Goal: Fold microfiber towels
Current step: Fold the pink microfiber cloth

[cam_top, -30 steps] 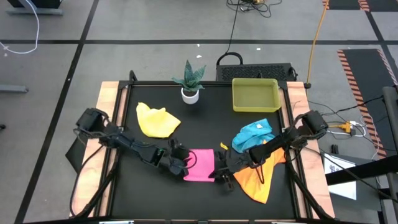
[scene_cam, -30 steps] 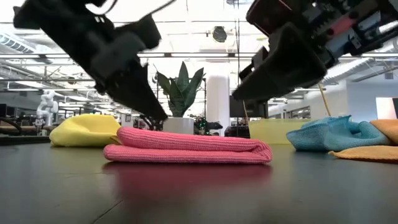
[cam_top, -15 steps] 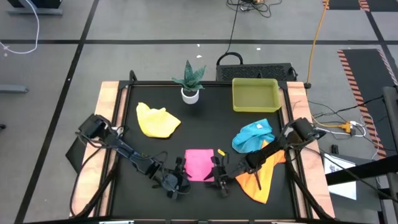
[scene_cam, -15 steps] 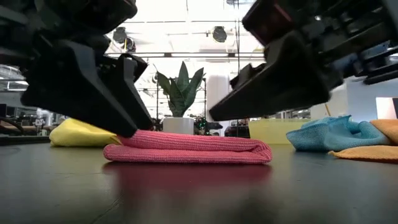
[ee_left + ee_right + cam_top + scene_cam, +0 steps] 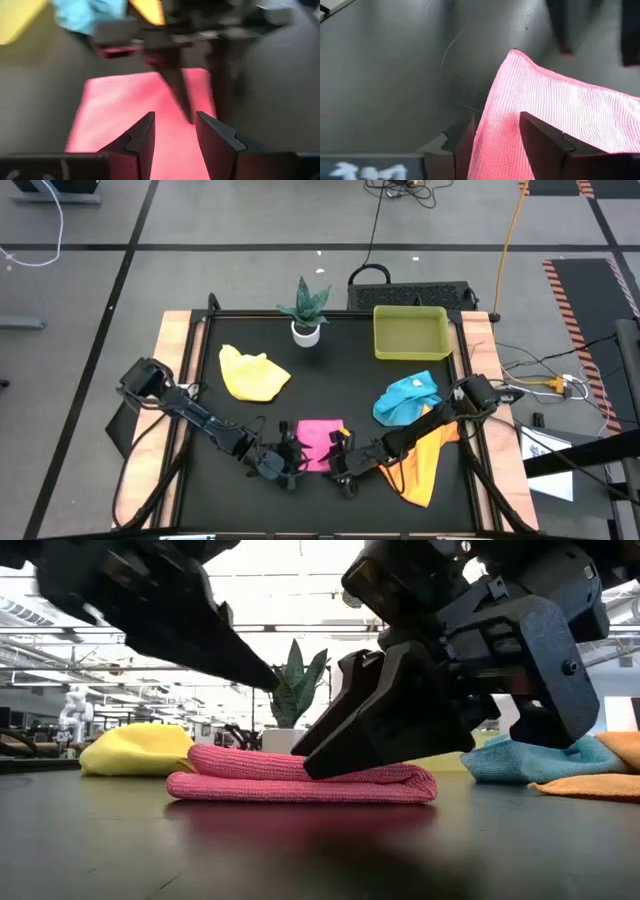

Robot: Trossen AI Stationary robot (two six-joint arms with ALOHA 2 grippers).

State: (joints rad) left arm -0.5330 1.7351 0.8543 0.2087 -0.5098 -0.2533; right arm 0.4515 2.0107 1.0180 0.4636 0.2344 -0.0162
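Observation:
The pink towel [image 5: 320, 438] lies folded flat near the table's front middle, several layers thick in the low view [image 5: 250, 776]. My left gripper [image 5: 287, 464] is open at its near left corner, fingertips raised above it [image 5: 272, 685]. My right gripper [image 5: 340, 470] is open at the towel's near right part, its fingers [image 5: 540, 135] standing on either side of the near edge [image 5: 492, 107]. The yellow towel [image 5: 255, 374] lies crumpled at the left, the blue towel [image 5: 408, 397] and the orange towel [image 5: 420, 465] at the right. My right gripper comes slanting down from the table's right, and its fingertips [image 5: 312, 768] stand low at the pink towel's top layer near the near edge. I cannot tell whether they touch the cloth. The towel lies flat on the table.
A yellow-green tray [image 5: 410, 348] stands at the far right, and a potted plant [image 5: 305, 310] at the far middle. Bare black table shows between the yellow towel and the pink one.
Both grippers have moved toward the table's near edge, the right one also toward the left and down onto the pink towel's near edge. My left gripper's fingertips have risen from the towel's left end. The pink towel has stayed where it was.

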